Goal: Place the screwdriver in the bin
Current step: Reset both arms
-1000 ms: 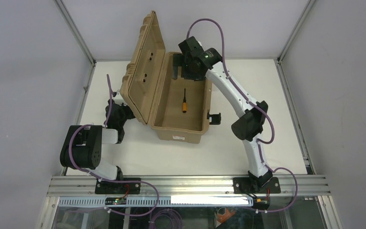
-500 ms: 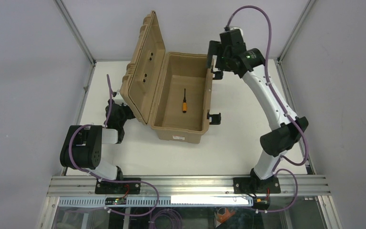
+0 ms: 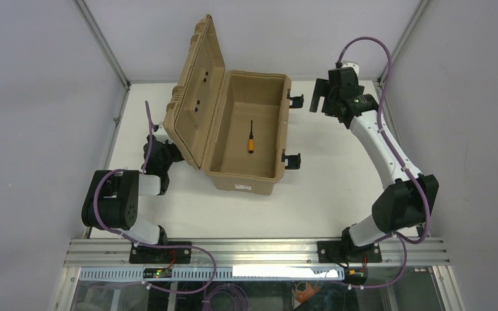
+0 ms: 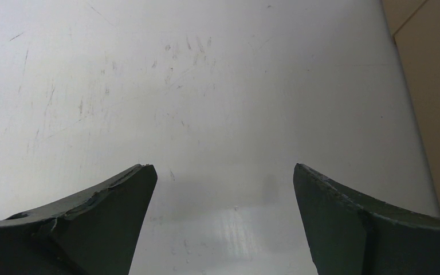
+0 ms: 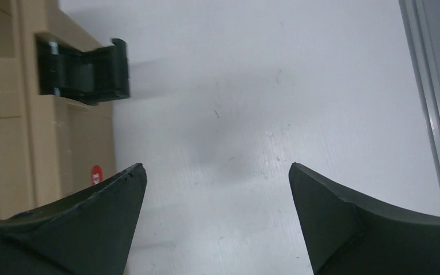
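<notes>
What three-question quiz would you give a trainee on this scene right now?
1. True or false: the screwdriver lies inside the bin.
2. The bin's lid is: A) open, B) shut, C) missing.
3. Fill in: the right pincer hangs over the table beside the bin, jaws ____, holding nothing.
Key: 1 true; 2 A; 3 open.
</notes>
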You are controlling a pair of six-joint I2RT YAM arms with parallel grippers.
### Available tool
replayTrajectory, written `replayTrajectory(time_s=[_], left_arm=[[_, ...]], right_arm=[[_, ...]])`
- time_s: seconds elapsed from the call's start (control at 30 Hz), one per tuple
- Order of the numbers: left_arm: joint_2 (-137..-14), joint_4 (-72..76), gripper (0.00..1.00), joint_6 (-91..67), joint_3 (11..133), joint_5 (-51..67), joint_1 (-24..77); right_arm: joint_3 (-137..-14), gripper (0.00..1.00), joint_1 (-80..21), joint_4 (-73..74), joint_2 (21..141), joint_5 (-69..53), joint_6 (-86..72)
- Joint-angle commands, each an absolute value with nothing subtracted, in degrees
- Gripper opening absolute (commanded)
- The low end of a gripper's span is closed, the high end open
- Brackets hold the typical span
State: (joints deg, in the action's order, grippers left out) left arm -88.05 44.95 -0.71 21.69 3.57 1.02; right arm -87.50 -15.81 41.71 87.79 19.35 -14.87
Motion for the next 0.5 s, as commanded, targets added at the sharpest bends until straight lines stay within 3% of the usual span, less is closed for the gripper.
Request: replayTrajectory(time_s=[0.0,0.47], left_arm=[[-86.3,47.1,0.99,-1.3,21.4,4.8,0.7],[-86.3,47.1,0.99,-1.3,21.4,4.8,0.7]], right_arm=[[-80.6,0.99,-14.1,32.3,83.0,20.1,-13.1],[-61.7,0.99,-13.2,22.9,81.6,17.8,-13.8]])
